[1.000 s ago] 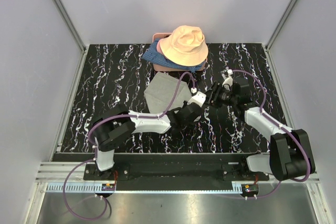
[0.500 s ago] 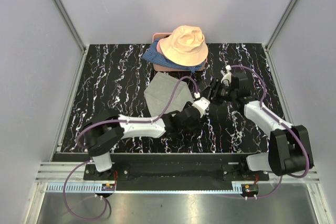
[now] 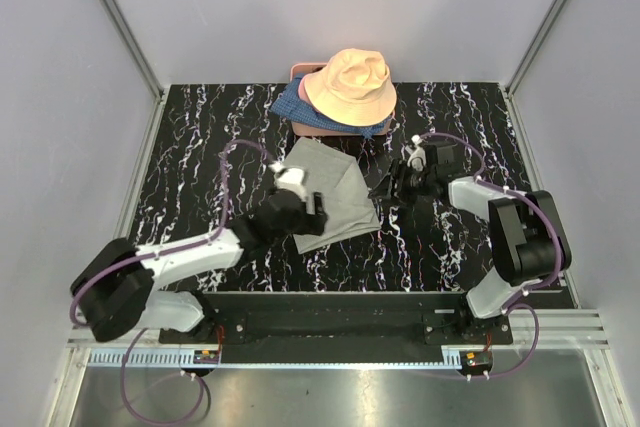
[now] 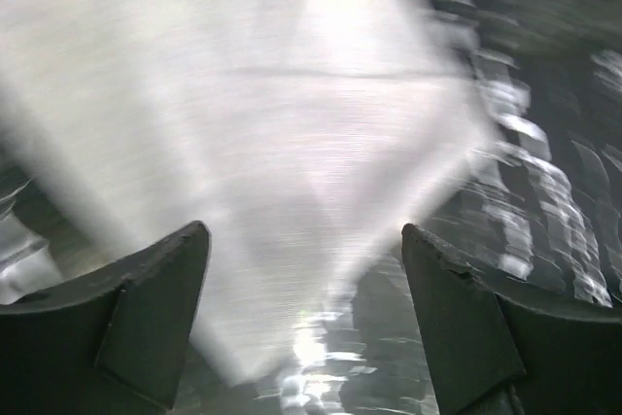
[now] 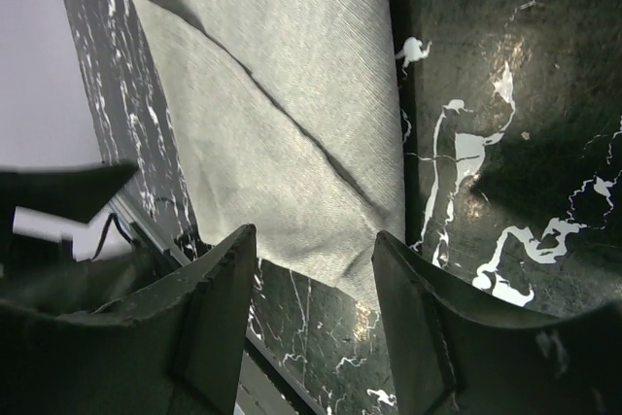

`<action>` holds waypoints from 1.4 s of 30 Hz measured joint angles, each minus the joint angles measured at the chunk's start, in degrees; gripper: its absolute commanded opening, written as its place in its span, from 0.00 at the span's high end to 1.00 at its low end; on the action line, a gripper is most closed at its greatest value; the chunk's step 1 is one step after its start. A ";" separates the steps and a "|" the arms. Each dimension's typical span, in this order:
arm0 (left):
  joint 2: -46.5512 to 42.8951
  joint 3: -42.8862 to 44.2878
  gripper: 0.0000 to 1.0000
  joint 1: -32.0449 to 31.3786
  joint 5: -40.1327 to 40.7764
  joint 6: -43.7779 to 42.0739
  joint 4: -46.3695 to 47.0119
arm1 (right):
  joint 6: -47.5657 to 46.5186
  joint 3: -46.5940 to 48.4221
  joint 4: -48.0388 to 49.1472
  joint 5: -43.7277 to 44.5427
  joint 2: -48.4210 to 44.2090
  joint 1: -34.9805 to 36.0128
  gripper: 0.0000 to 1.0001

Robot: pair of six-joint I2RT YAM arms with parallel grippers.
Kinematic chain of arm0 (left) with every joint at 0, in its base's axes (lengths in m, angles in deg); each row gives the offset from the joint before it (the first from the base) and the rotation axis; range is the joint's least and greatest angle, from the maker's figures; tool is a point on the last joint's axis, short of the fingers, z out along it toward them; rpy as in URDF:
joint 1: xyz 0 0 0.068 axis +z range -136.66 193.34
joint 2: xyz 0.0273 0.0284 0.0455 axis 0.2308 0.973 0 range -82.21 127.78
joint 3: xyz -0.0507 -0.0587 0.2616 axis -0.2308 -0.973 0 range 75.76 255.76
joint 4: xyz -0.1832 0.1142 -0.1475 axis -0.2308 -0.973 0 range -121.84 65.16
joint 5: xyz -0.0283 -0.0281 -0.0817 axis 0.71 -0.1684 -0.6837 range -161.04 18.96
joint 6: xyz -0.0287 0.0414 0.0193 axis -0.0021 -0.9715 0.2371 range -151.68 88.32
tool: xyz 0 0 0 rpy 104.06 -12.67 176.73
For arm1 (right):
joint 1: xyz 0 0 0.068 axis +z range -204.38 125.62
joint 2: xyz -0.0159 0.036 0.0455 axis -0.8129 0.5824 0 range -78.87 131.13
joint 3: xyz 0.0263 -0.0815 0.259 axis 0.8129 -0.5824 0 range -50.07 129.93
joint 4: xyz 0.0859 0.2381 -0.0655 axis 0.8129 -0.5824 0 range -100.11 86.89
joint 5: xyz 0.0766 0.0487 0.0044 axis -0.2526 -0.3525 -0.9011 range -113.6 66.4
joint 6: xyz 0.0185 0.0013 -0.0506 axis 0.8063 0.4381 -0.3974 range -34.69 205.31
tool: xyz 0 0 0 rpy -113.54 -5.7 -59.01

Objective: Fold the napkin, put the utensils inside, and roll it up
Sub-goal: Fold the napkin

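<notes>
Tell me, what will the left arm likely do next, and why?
Probably lower the left gripper and pinch the napkin's near corner for another fold: its jaws stand open and empty over that corner, and no utensils show.

The left gripper [image 3: 308, 202] has swung toward the desk's left edge, its fingers now apart. The right gripper [image 3: 385, 190] has neared the napkin [image 3: 345, 192].

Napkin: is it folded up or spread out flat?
Folded. In the right wrist view the napkin has one layer lying over another, with a slanted edge across it.
</notes>
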State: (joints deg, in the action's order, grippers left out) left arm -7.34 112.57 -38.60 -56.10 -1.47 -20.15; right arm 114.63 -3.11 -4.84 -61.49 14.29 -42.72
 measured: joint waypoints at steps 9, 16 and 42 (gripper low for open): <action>-4.63 -8.37 0.20 16.00 -2.67 8.15 -2.05 | -1.46 0.00 0.02 -1.29 4.68 0.79 0.43; -4.26 -8.39 0.20 20.31 -5.16 9.38 -1.36 | -1.95 -0.04 0.26 -2.21 8.13 1.75 0.62; -3.56 -23.32 0.35 20.92 -21.97 21.86 20.11 | 5.40 -12.59 1.90 2.89 -0.66 4.35 0.97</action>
State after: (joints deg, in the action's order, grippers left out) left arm -10.91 89.25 -17.68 -78.07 20.39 -0.04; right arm 120.03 -15.69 -2.94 -58.60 13.64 -38.37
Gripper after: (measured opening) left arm 0.683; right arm 0.054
